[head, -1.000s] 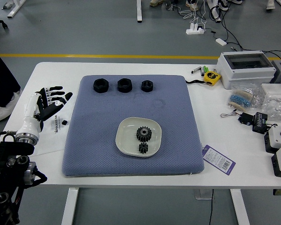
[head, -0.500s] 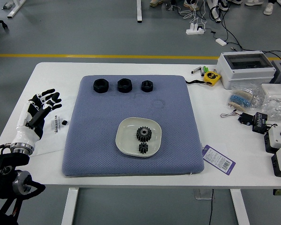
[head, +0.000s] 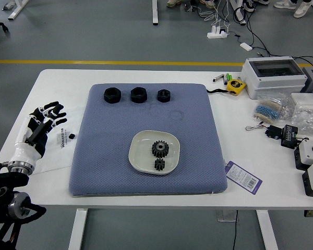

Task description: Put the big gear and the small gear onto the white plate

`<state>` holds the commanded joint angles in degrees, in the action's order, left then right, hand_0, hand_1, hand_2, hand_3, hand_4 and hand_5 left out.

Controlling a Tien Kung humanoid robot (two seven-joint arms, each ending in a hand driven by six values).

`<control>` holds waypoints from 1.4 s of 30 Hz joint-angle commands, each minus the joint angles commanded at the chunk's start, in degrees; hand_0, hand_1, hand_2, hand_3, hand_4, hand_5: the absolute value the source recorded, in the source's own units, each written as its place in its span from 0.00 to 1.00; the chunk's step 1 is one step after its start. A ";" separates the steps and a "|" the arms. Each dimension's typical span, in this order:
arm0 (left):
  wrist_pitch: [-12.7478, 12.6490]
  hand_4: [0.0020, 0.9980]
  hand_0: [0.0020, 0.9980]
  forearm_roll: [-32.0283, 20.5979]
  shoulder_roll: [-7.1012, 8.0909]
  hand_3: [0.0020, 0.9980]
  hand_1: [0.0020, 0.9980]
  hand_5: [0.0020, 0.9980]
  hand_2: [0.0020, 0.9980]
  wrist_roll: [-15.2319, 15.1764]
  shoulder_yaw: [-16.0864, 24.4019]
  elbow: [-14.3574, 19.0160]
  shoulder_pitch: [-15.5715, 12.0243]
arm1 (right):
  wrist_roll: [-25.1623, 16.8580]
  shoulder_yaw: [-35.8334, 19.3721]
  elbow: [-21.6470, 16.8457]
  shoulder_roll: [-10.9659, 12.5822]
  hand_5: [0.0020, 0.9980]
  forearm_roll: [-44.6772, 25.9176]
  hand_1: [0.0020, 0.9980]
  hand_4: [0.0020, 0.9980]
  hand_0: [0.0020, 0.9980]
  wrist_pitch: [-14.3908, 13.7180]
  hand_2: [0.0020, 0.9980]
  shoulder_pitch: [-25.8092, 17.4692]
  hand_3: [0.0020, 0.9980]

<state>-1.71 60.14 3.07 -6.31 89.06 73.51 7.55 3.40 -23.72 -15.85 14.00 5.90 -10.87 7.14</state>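
My left hand [head: 55, 117] is over the table's left side, left of the blue-grey mat, its fingers spread and holding nothing. The white plate [head: 141, 156] lies on the mat's lower middle. On the plate sits the big black gear [head: 160, 149], and just below it in the picture is the small black gear [head: 159, 164], also on the plate. The right hand does not show.
Three black nuts [head: 139, 95] stand along the far part of the mat [head: 104, 151]. A tape measure [head: 236, 86], a grey-white box [head: 274, 75], bagged parts, switch boxes and a purple-edged tag [head: 243, 177] lie at the right.
My left hand has drawn back to the left, away from the mat, and turned somewhat. The plate and both gears have not moved.
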 joint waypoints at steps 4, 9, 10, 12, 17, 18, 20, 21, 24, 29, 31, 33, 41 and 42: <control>0.20 0.95 0.62 0.07 0.11 0.64 0.60 0.45 0.66 0.08 0.59 0.20 -0.06 | 0.01 -0.02 0.00 -0.02 0.72 0.00 0.65 0.87 0.65 0.00 0.75 -0.01 0.62; 0.38 0.95 0.62 0.41 0.17 0.64 0.61 0.47 0.65 0.39 1.33 0.59 -0.36 | 0.00 0.00 0.01 -0.05 0.71 -0.03 0.65 0.87 0.66 -0.02 0.75 -0.02 0.62; 0.43 0.95 0.62 0.49 0.27 0.64 0.61 0.47 0.65 0.42 1.44 0.80 -0.46 | -0.01 0.00 0.00 -0.06 0.71 -0.07 0.65 0.87 0.66 -0.04 0.75 -0.06 0.62; 0.43 0.95 0.62 0.55 0.46 0.64 0.61 0.47 0.65 0.42 1.57 1.12 -0.58 | 0.01 -0.02 0.00 -0.08 0.71 -0.07 0.65 0.87 0.66 -0.05 0.75 -0.10 0.62; 0.53 0.96 0.62 0.58 1.33 0.64 0.61 0.47 0.65 0.72 1.70 2.38 -1.03 | 0.07 -0.14 0.00 -0.14 0.71 0.05 0.65 0.87 0.65 -0.08 0.75 -0.24 0.62; 0.65 0.96 0.62 0.63 1.56 0.64 0.61 0.47 0.65 0.93 1.70 2.77 -1.22 | 0.08 -0.16 0.00 -0.15 0.71 0.07 0.65 0.87 0.65 -0.09 0.75 -0.30 0.62; 0.75 0.96 0.63 0.71 1.81 0.65 0.61 0.48 0.66 1.17 1.69 3.30 -1.50 | 0.08 -0.15 -0.01 -0.16 0.71 0.06 0.65 0.87 0.65 -0.09 0.75 -0.35 0.62; 0.82 0.96 0.63 0.74 1.93 0.65 0.61 0.48 0.66 1.30 1.69 3.60 -1.64 | 0.08 -0.17 0.00 -0.19 0.71 0.07 0.65 0.87 0.65 -0.11 0.75 -0.40 0.62; 0.96 0.96 0.63 0.76 2.10 0.65 0.61 0.48 0.66 1.53 1.68 4.21 -1.90 | 0.12 -0.23 0.00 -0.23 0.71 0.16 0.65 0.87 0.65 -0.13 0.75 -0.49 0.62; 1.16 0.96 0.63 0.80 2.15 0.65 0.61 0.49 0.66 1.65 1.76 5.01 -2.10 | 0.24 -0.42 0.00 -0.29 0.71 0.51 0.65 0.87 0.65 -0.18 0.75 -0.61 0.62; 1.15 0.96 0.63 0.80 2.12 0.65 0.61 0.49 0.66 1.61 1.81 5.18 -2.18 | 0.28 -0.48 0.00 -0.30 0.71 0.61 0.65 0.87 0.65 -0.20 0.75 -0.65 0.62; 1.13 0.96 0.64 0.80 2.11 0.65 0.61 0.49 0.66 1.55 1.85 5.33 -2.31 | 0.30 -0.49 0.00 -0.33 0.71 0.59 0.65 0.87 0.65 -0.24 0.75 -0.71 0.62; 1.15 0.96 0.64 0.81 2.09 0.65 0.61 0.49 0.65 1.40 2.07 5.72 -2.54 | 0.12 -0.15 0.00 -0.34 0.71 0.02 0.65 0.87 0.65 -0.33 0.75 -0.71 0.62; 1.17 0.96 0.64 0.80 2.10 0.65 0.61 0.49 0.65 1.39 2.06 5.80 -2.50 | 0.07 -0.09 0.01 -0.34 0.71 -0.14 0.65 0.87 0.65 -0.36 0.75 -0.69 0.62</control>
<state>-0.54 60.93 5.18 -4.92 91.12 79.31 5.05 3.47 -23.81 -15.84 13.66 5.76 -11.23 6.45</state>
